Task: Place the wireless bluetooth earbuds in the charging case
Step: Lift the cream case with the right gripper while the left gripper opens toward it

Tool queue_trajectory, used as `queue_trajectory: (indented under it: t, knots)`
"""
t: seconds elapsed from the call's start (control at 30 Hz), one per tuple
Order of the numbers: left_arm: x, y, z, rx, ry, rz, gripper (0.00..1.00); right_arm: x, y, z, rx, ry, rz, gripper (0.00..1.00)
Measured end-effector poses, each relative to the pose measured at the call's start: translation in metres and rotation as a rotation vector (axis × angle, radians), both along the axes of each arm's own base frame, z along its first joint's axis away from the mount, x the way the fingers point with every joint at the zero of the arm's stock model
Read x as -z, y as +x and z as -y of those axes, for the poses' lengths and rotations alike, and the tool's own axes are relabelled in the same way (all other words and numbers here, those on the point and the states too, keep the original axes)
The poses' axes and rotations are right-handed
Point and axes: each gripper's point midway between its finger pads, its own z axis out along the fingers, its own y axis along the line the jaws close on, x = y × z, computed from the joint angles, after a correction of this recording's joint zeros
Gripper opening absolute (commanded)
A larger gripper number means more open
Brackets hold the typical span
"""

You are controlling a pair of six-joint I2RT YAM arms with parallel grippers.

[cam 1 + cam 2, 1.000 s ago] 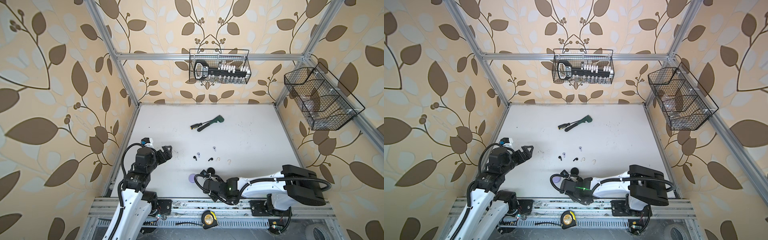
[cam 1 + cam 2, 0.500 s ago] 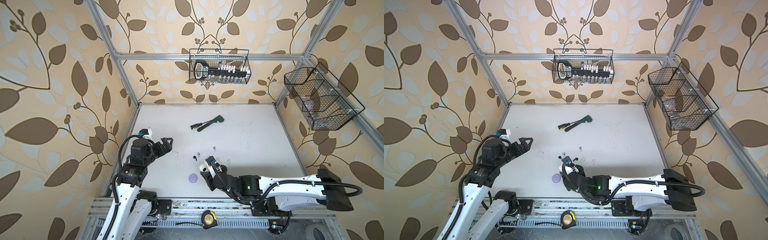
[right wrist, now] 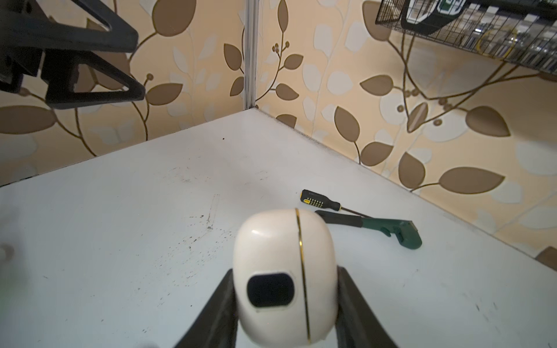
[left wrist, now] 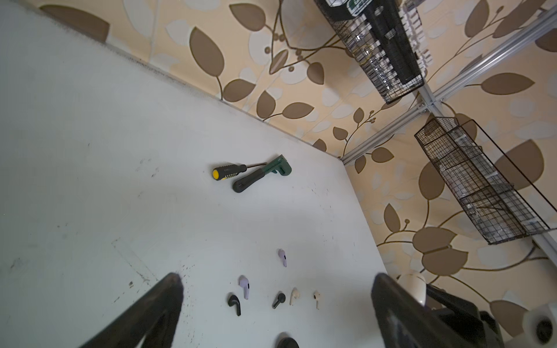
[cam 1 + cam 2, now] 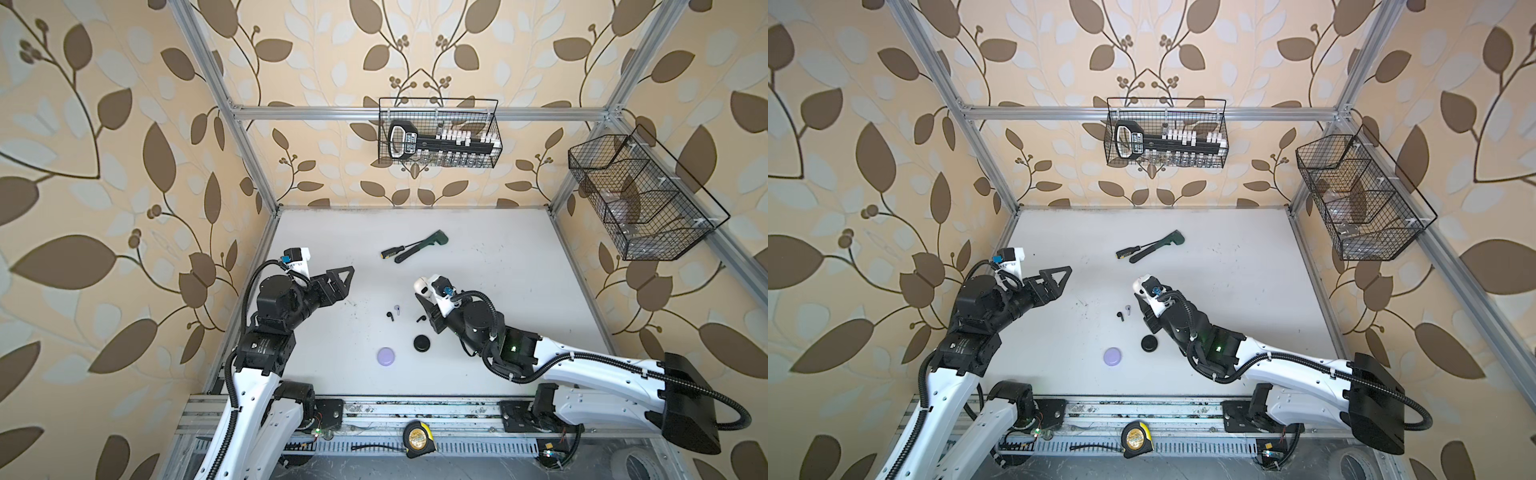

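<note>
Over the last second the right arm has swung up from the front rail to the middle of the desk. Its right tool now carries the cream charging case clear of the surface. The left tool has shifted slightly farther out.

In both top views the left tool stands spread wide and empty, well apart from the right tool, whose fingers pinch the case. On the desk between the tools, nearer the right one, a lilac earbud lies just beside a black earbud. A second black earbud lies just beneath the right tool. Rail-ward of that tool rest a round black case and a lilac case. Beyond it lie a screwdriver and a green wrench. The white label on the black item in the back basket and the yellow face of the tape measure carry writing too small to read.

In the left wrist view, all six earbuds lie ahead of the spread fingers. They include another lilac earbud and two cream earbuds. The screwdriver's handle has a yellow end cap.

In the right wrist view, the closed case sits clamped between both fingers. It shows a gold seam and a dark oval patch. The screwdriver's handle has rows of yellow dots.
</note>
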Motion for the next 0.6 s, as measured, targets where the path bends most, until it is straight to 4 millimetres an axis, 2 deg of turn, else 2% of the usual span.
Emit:
queue_trajectory:
  t: [0.1, 0.13, 0.2, 0.37, 0.43, 0.6]
  knots:
    - [-0.001, -0.002, 0.006, 0.047, 0.016, 0.043, 0.99, 0.003, 0.001, 0.001, -0.033, -0.053, 0.051, 0.2]
    - [0.002, -0.002, 0.009, 0.068, 0.013, 0.048, 0.95, 0.004, -0.002, 0.0, -0.046, -0.07, 0.066, 0.2]
    - [0.007, -0.004, 0.017, 0.119, -0.005, 0.047, 0.89, 0.002, -0.012, -0.002, -0.078, -0.095, 0.099, 0.21]
    - [0.005, -0.011, 0.045, 0.266, -0.047, 0.046, 0.88, -0.012, -0.043, 0.005, -0.149, -0.089, 0.218, 0.26]
    - [0.001, -0.017, 0.055, 0.314, -0.051, 0.057, 0.82, -0.011, -0.043, 0.01, -0.139, -0.107, 0.239, 0.25]
    - [-0.01, -0.036, 0.081, 0.455, -0.043, 0.111, 0.81, -0.014, -0.04, 0.013, -0.117, -0.143, 0.27, 0.23]
